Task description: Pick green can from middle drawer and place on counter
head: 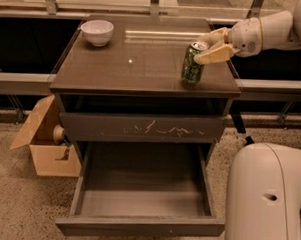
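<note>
The green can [192, 65] stands slightly tilted near the right front edge of the counter [138, 61], its base on or just above the glossy top. My gripper [207, 48] reaches in from the right, and its pale fingers [216, 55] are closed around the can's upper part. The middle drawer [142, 194] is pulled out below, and its grey inside holds nothing.
A white bowl [97, 31] sits at the counter's back left. The drawer with pale scratch marks [140, 127] is shut above the open one. An open cardboard box [44, 145] stands on the floor at the left. Part of my white arm [267, 197] is at the lower right.
</note>
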Controlling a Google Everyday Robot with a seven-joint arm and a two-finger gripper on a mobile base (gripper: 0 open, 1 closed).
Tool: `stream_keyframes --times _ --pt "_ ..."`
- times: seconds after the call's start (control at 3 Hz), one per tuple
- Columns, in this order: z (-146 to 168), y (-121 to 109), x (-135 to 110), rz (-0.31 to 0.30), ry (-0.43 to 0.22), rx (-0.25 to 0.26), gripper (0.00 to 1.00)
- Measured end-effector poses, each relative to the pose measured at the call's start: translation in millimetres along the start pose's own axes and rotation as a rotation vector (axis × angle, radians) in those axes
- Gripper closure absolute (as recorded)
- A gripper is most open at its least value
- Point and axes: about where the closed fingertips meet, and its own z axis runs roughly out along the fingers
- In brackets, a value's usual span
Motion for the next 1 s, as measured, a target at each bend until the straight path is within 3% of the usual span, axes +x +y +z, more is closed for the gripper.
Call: stream_keyframes --times 0.33,1.0 --pt "1.7 -9.4 13.4 0.045 0.013 0.027 1.0" --pt "8.2 -16.8 31.4 0.093 0.03 0.039 0.43"
